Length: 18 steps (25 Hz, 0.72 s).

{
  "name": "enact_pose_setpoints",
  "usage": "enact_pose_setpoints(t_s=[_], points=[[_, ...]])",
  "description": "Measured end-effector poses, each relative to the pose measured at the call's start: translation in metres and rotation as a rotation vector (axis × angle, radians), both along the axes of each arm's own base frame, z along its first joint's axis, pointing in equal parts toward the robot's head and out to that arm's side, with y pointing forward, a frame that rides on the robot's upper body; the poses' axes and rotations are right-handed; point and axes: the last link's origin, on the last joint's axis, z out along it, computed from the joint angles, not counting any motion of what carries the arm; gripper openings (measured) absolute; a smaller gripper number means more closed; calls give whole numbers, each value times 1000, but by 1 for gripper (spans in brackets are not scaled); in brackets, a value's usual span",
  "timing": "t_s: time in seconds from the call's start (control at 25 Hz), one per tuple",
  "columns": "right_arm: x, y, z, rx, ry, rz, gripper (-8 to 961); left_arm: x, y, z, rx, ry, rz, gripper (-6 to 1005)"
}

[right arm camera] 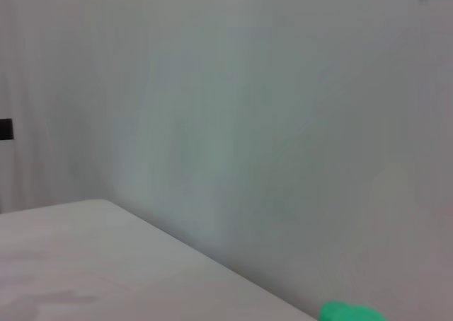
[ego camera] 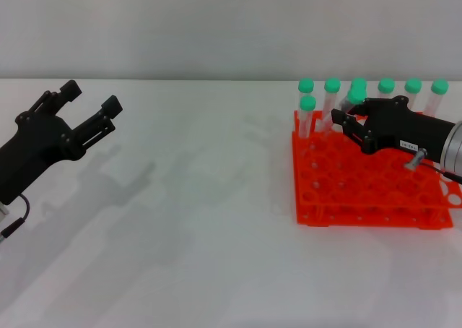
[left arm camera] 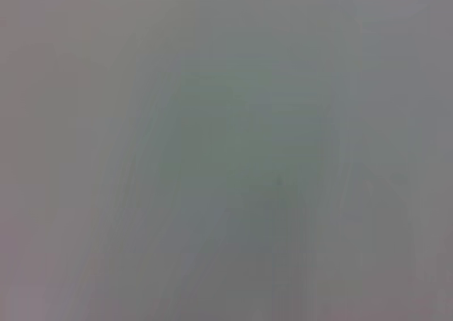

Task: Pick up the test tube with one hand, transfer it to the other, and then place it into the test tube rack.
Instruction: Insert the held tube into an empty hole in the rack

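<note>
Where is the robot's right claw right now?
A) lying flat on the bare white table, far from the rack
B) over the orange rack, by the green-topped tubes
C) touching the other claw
B: in the head view the right gripper reaches over the orange rack among the green-capped tubes, while the left gripper is far off to the left.

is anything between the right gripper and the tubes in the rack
Nothing visible. In the head view the right gripper is already over the orange rack, its tips among the green-capped tubes at the back rows. The left gripper is open, far off across the table.
</note>
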Motion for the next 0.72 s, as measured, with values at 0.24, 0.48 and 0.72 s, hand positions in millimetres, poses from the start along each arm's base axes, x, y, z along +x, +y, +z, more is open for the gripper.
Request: enact_pose_setpoints(t_s=[0.24,0.48,0.72], points=[[3,1,3,10,3,-11,200,-2,0,1,4,-5,9,881],[4,-1,7,3,26,-16,201,-2,1,1,7,-4,13,881],[6,-3,11,-12,39,-17,201,-4,3,3,12,4,25,881]])
